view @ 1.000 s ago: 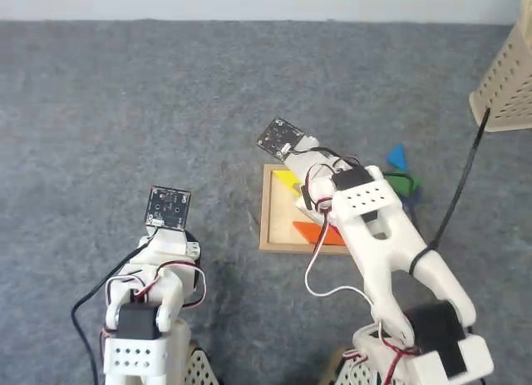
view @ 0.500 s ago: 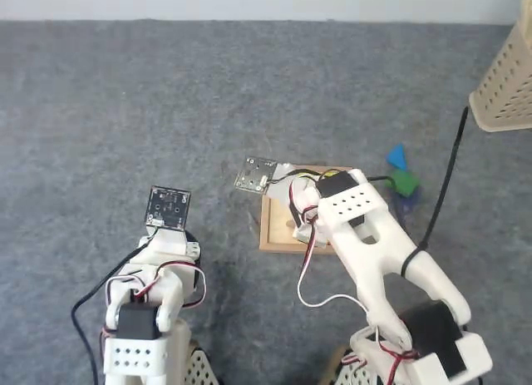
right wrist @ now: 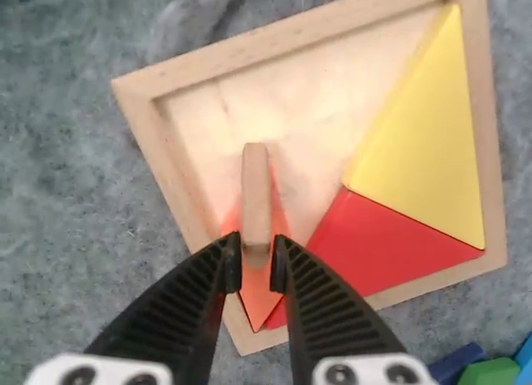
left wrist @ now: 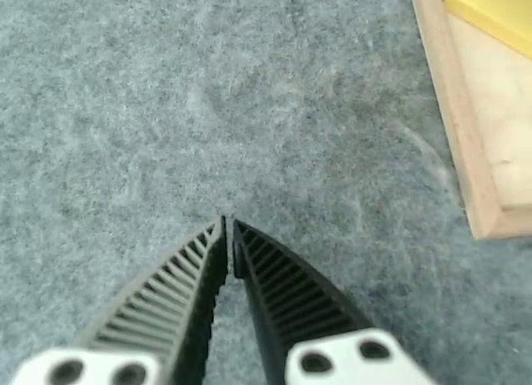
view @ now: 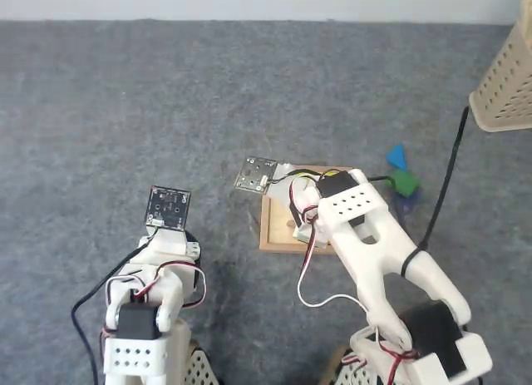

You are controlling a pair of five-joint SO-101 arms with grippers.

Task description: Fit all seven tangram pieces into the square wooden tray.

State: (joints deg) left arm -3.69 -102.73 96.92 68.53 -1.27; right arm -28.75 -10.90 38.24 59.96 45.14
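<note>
one tray [right wrist: 166, 94] out there, just the one. now the pieces, counting as they come: one yellow piece [right wrist: 424, 144], one red piece [right wrist: 374, 244], one orange piece [right wrist: 256, 194], so that's three inside the tray's rim. over on the table [view: 125, 94], off the tray's right edge: one blue piece [view: 397, 158], one green piece [view: 406, 182], one dark piece [view: 409, 205], three more. at the right gripper's fingertips: one wood-coloured piece. seven pieces in sight, one of each colour. two arms, the left arm [view: 154, 293] and the right arm [view: 374, 235]. two grippers, the left gripper [left wrist: 226, 235] and the right gripper [right wrist: 253, 252]. one basket [view: 507, 77] at the table's right edge.
</note>
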